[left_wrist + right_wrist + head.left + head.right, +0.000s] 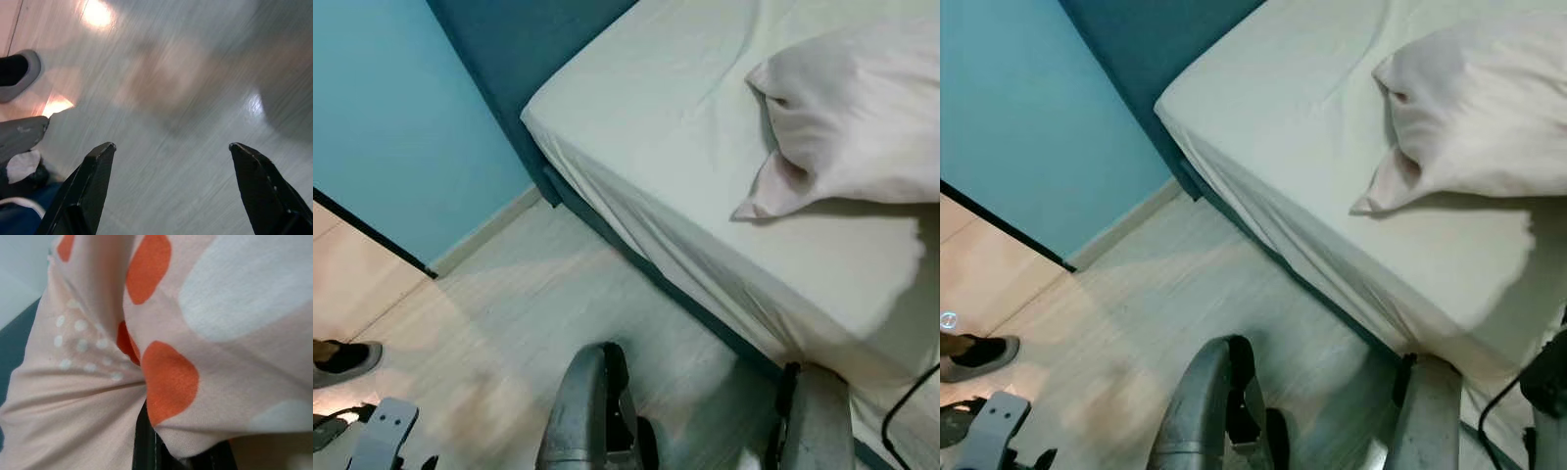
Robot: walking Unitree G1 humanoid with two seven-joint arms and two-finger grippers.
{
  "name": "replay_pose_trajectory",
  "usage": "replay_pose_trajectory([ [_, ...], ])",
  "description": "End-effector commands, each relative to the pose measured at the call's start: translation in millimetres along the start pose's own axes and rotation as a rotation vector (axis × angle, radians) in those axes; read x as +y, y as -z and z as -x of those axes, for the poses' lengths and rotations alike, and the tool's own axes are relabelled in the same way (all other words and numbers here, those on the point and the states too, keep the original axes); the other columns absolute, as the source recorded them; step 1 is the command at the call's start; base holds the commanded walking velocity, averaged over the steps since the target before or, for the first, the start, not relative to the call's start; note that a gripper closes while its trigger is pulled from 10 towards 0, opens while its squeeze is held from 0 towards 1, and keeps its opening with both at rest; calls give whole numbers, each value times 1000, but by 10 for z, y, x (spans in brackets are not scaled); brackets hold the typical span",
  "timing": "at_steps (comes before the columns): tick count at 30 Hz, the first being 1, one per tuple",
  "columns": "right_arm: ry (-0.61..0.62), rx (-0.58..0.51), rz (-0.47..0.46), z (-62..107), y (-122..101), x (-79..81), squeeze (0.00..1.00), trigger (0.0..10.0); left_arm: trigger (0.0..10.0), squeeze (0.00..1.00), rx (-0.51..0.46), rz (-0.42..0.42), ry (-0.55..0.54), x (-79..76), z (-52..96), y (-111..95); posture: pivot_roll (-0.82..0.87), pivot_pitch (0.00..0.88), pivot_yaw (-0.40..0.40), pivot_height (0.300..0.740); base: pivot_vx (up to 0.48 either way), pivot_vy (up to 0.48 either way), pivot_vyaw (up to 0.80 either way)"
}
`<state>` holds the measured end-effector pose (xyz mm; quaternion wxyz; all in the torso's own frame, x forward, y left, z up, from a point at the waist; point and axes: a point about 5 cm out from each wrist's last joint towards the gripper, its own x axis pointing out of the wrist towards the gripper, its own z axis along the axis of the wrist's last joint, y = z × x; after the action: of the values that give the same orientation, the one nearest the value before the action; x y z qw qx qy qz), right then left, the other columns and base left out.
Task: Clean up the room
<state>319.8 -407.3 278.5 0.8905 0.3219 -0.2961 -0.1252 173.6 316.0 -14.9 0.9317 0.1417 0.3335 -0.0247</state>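
Observation:
A pink cloth [98,396] with orange and white spots hangs bunched right in front of the right wrist camera. My right gripper [161,450] is shut on it, and one black finger [144,440] peeks out beneath the fabric. My left gripper [171,147] is open above the pale wood floor [186,88], with nothing between its fingers. The left silver arm hangs low beside the bed [685,127], and the right gripper is held about level. A pale pillow [852,117] lies on the white sheet at the right.
The bed's corner juts toward a blue wall [401,117] with a skirting board. A person's grey shoe [347,360] stands on the floor at the left, also in the left wrist view [17,73]. A black cable [901,411] hangs by the right arm.

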Motion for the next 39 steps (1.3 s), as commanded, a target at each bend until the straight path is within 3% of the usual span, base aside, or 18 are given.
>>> replay_pose_trajectory([
  [1,56,68,109,2,50,-28,0,0,10000,0,68,27,4,-83,7,166,226,276,209,454,0,0,0],
  [2,56,68,109,2,50,-28,0,0,10000,0,68,27,4,-83,7,166,226,276,209,454,0,0,0],
  [4,38,193,270,19,259,16,0,0,10000,0,52,49,-5,-153,-129,50,193,206,193,454,0,0,0],
  [6,15,223,296,26,341,49,0,0,10000,0,48,56,-8,-182,-182,1,189,196,190,454,0,0,0],
  [9,-166,342,295,19,623,305,0,0,10000,0,21,82,-25,-238,-330,-193,149,125,180,454,0,0,0],
  [10,-166,342,295,19,623,305,0,0,10000,0,21,82,-25,-238,-330,-193,149,125,180,454,0,0,0],
  [11,-257,336,257,11,646,454,0,0,10000,0,7,94,-31,-264,-397,-298,130,97,178,454,0,0,0],
  [12,-257,336,257,11,646,454,0,0,10000,0,7,94,-31,-264,-397,-298,130,97,178,454,0,0,0],
  [13,-337,322,225,21,649,588,0,0,10000,0,-7,105,-36,-296,-463,-412,101,62,175,454,0,0,0],
  [15,-504,292,200,167,571,863,0,0,10000,0,-52,129,-46,-339,-578,-676,70,31,177,463,0,0,0],
  [17,-575,296,204,335,568,982,0,0,10000,0,-89,151,-53,-368,-641,-861,46,2,172,473,0,0,0],
  [22,-539,310,188,521,663,977,0,0,10000,0,-126,188,-75,-432,-735,-1159,-2,0,160,492,0,0,0],
  [29,-511,372,173,711,862,969,0,0,10000,0,-173,226,-66,-551,-795,-1417,-32,0,144,515,0,0,0],
  [35,-497,466,163,882,1036,1057,0,0,10000,0,-179,249,-63,-613,-815,-1488,-35,0,124,529,-223,0,0],
  [38,-541,572,139,1090,1313,1200,0,0,10000,0,-185,265,-50,-675,-822,-1491,-34,0,118,544,-107,0,0],
  [39,-541,572,139,1090,1313,1200,0,0,10000,0,-185,265,-50,-675,-822,-1491,-34,0,118,544,0,0,0],
])
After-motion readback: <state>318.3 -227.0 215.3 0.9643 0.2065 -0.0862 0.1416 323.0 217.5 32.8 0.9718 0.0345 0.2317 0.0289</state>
